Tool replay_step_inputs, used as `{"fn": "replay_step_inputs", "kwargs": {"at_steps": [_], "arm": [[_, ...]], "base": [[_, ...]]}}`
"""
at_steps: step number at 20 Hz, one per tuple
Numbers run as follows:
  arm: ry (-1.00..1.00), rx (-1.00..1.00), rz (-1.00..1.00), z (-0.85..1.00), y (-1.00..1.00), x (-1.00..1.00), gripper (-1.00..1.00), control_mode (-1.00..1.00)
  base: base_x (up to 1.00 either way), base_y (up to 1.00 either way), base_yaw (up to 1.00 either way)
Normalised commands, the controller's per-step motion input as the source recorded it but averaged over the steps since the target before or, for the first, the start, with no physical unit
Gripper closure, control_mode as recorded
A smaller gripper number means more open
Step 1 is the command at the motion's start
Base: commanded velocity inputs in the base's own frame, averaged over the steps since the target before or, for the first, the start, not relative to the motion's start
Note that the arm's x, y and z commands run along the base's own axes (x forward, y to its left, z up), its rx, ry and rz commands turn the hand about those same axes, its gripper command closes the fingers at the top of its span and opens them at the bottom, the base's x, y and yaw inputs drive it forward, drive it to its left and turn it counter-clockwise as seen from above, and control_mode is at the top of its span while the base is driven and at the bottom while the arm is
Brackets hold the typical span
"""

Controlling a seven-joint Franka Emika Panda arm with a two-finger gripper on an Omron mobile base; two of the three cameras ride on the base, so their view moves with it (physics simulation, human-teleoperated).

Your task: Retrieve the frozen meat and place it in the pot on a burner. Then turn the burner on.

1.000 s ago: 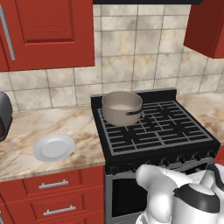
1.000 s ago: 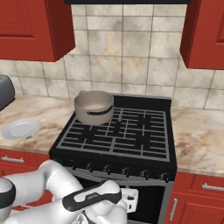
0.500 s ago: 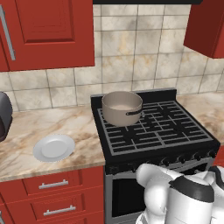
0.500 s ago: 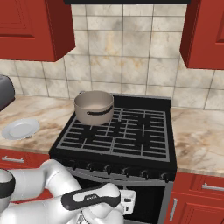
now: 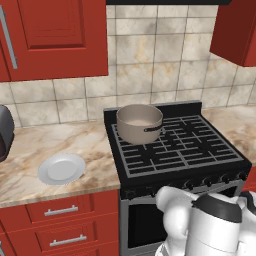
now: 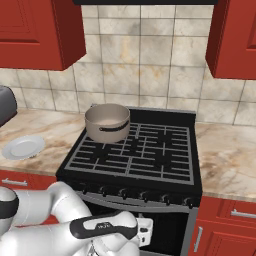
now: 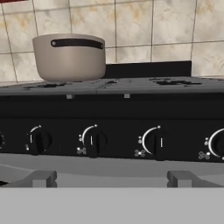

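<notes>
A black gas stove with gridded iron grates (image 5: 176, 156) fills the centre of both base views, and the white robot arm has drawn slightly back and down from its front panel over the last second, though knob-turning looks near. The round tan-grey metal pot (image 5: 139, 123) sits upper left on the rear-left burner (image 5: 125, 143); whether the meat lies inside is unclear. Its short dark handle (image 7: 77, 43) faces the front, long axis sideways, above the row of black knobs (image 7: 94, 141), while the gripper (image 6: 144, 231) hangs low, its opening impossible to tell.

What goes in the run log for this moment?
pot: back-left burner, no meat inside | plate: counter, bare | claw: low, facing stove knobs
</notes>
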Motion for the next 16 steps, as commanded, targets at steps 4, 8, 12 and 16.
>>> {"fn": "replay_step_inputs", "kwargs": {"at_steps": [4,8,12,16], "arm": [[0.00,0.00,0.00,0.00,0.10,0.00,-1.00,-1.00],[0.00,0.00,0.00,0.00,0.00,0.01,-1.00,-1.00],[0.00,0.00,-0.04,0.00,0.09,0.07,-1.00,-1.00],[0.00,0.00,-0.07,0.00,0.13,0.15,-1.00,-1.00]], "base": [[0.00,0.00,0.00],[0.00,0.00,0.00],[0.00,0.00,0.00],[0.00,0.00,0.00]]}}
